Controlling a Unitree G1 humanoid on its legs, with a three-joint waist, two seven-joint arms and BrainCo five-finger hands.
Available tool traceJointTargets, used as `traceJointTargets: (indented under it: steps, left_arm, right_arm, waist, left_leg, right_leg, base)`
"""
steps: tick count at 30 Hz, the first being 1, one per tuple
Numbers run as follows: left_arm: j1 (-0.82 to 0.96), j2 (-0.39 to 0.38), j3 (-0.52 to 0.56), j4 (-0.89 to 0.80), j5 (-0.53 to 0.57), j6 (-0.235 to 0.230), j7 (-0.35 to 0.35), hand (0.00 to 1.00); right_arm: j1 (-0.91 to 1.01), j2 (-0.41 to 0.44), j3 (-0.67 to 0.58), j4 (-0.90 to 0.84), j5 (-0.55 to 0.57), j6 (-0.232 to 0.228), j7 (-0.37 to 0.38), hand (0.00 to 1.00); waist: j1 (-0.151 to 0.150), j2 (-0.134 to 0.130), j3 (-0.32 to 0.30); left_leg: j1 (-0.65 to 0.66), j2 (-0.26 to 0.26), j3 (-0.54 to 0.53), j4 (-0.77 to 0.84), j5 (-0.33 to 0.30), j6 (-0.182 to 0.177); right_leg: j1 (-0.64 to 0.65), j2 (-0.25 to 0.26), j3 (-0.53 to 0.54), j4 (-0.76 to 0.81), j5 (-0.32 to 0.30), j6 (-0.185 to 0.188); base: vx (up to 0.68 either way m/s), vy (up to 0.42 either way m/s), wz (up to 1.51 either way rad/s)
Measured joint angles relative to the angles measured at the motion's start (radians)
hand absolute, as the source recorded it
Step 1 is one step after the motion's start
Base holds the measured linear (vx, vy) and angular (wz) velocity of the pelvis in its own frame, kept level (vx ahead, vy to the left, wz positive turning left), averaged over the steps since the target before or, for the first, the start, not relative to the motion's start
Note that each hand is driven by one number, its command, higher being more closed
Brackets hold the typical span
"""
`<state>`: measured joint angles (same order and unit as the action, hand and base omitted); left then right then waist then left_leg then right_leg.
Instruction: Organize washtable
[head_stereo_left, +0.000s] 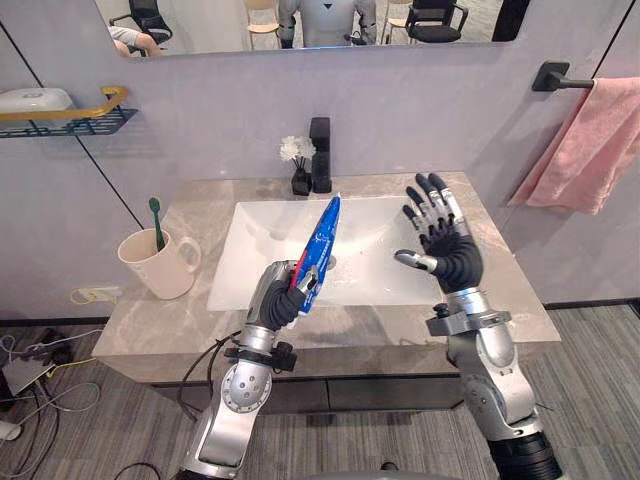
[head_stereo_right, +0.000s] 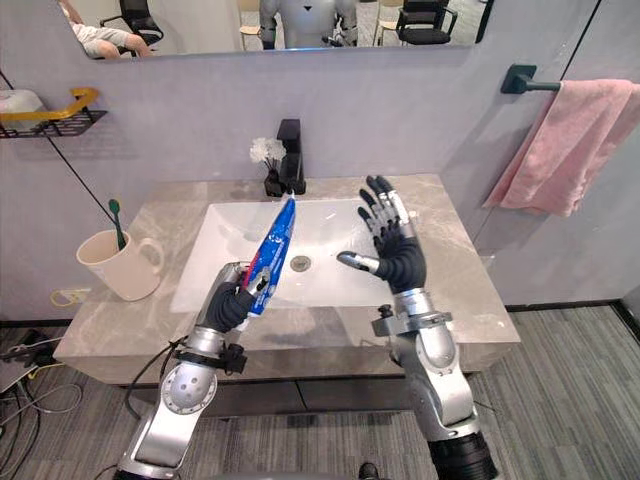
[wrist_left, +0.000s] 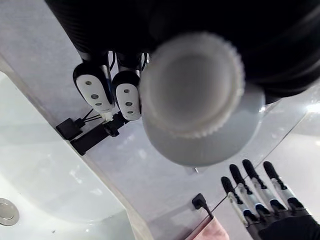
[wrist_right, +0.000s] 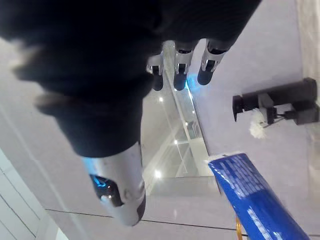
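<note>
My left hand (head_stereo_left: 278, 300) is shut on a blue toothpaste tube (head_stereo_left: 322, 240), held upright and tilted over the front rim of the white sink (head_stereo_left: 265, 225). The tube's white cap (wrist_left: 192, 85) faces the left wrist camera, with my fingers (wrist_left: 95, 92) curled beside it. My right hand (head_stereo_left: 440, 240) is open, fingers straight and raised above the sink's right edge, apart from the tube. The tube's blue end (wrist_right: 255, 195) shows in the right wrist view. A cream mug (head_stereo_left: 160, 262) with a green toothbrush (head_stereo_left: 156, 220) stands on the marble counter (head_stereo_left: 200, 320) at the left.
A black faucet (head_stereo_left: 320, 155) and a small dark vase with white flowers (head_stereo_left: 298, 160) stand behind the sink. A wire shelf (head_stereo_left: 65, 115) hangs on the left wall. A pink towel (head_stereo_left: 590, 150) hangs from a black bar at the right.
</note>
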<state>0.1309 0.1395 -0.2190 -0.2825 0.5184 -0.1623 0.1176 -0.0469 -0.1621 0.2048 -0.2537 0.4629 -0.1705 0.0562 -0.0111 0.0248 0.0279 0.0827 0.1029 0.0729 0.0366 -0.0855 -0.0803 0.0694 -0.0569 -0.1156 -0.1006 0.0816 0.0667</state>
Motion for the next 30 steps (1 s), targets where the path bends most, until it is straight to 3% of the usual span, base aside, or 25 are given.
traceJointTargets:
  steps: [8,23,30]
  left_arm:
    - [-0.002,-0.011,-0.029,0.000,-0.003,0.001,0.058,1.00]
    - [-0.045,-0.020,-0.128,0.000,-0.038,0.001,0.067,1.00]
    - [-0.045,-0.019,-0.148,0.001,-0.044,0.001,0.080,1.00]
  right_arm:
    - [0.000,0.059,0.057,0.084,0.059,0.001,-0.035,0.00]
    - [-0.041,0.096,0.148,0.182,0.166,0.001,-0.036,0.00]
    - [-0.059,0.098,0.169,0.203,0.208,0.001,-0.037,0.00]
  waist:
    - [0.001,-0.007,-0.011]
    - [0.011,-0.022,-0.028]
    - [0.026,-0.041,-0.041]
  left_leg:
    - [-0.004,0.000,-0.016,-0.004,0.009,-0.002]
    - [-0.004,0.001,-0.019,-0.007,0.014,-0.003]
    - [0.001,0.000,-0.038,-0.037,0.038,-0.004]
  right_leg:
    - [0.002,0.001,-0.017,-0.004,0.001,-0.001]
    - [-0.003,0.000,-0.022,-0.004,0.001,-0.002]
    - [-0.003,0.000,-0.041,-0.004,0.002,-0.004]
  base:
    - [-0.03,-0.004,0.06]
    - [0.00,0.000,0.00]
    - [-0.02,-0.008,0.08]
